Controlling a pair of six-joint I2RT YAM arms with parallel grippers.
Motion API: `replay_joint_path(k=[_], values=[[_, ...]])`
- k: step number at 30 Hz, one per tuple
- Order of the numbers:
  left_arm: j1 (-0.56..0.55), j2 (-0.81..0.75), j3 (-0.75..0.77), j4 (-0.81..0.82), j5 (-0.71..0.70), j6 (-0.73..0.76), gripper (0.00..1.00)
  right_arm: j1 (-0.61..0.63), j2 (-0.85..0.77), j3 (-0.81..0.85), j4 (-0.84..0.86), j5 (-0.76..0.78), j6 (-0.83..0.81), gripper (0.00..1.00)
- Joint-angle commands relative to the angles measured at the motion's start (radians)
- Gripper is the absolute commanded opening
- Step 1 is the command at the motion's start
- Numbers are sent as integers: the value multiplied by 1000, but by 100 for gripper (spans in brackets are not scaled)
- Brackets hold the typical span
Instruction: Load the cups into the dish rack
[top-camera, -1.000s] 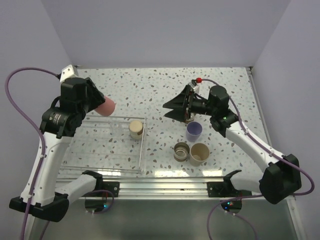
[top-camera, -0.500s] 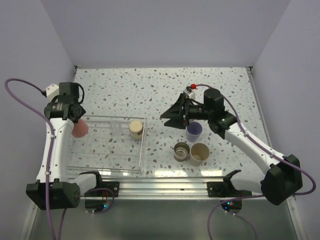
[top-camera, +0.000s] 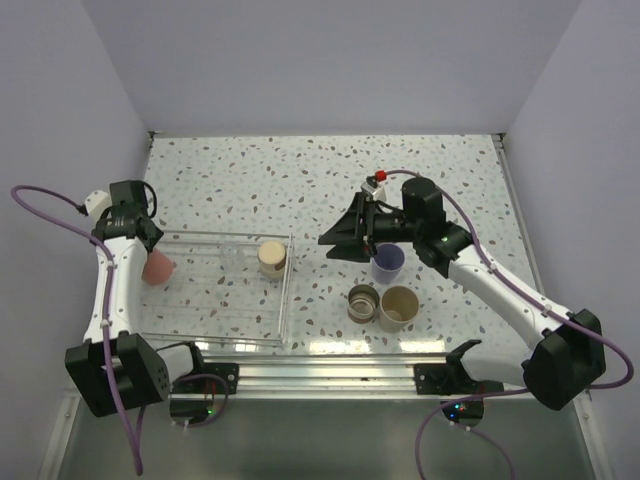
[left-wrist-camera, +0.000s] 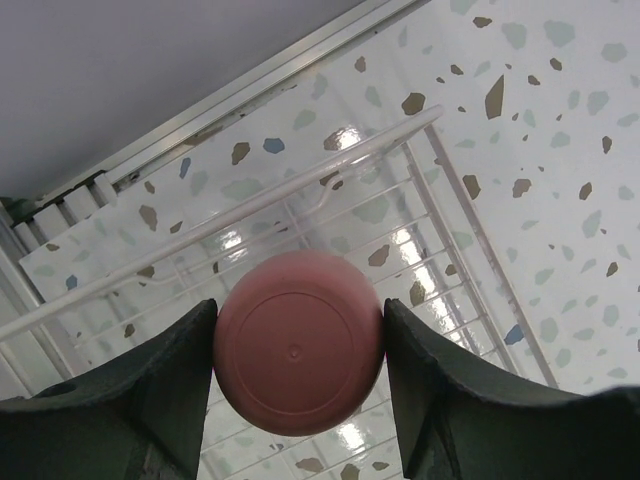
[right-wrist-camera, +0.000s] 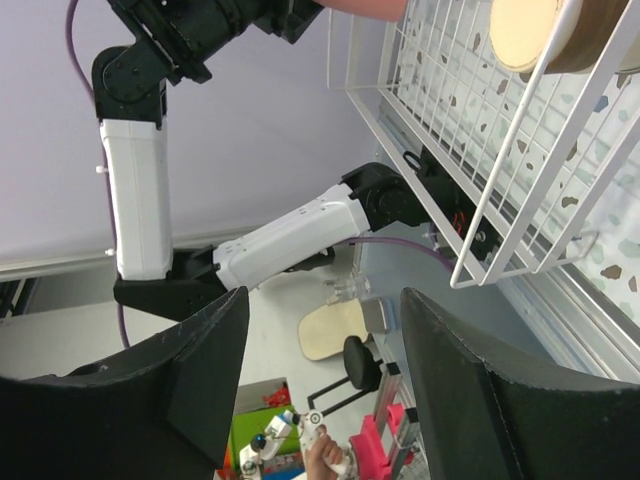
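Over your speckled worktop (top-camera: 300, 180), left fingers (left-wrist-camera: 165, 385) clamp a coral-red round cup (left-wrist-camera: 298, 345) above the white wire dish rack (top-camera: 215, 305); right fingers (right-wrist-camera: 200, 385) stand apart, empty.

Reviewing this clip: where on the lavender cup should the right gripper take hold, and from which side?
Probably the rim, from above: the lavender cup stands upright, mouth open, so one finger can slip inside the wall. The metallic cup and beige cup crowd its near side.
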Motion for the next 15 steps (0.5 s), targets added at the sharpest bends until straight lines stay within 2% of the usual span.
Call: replay_joint_path(k=[1, 7, 15], values=[[7, -10, -48, 139, -3, 6, 0, 10, -2, 37, -41, -27, -35, 65], [7, -33, -138, 271, 14, 39, 0, 9, 10, 35, -1, -33, -8, 70], [5, -47, -180, 419, 40, 94, 1, 10, 30, 66, -1, -24, -9, 76]])
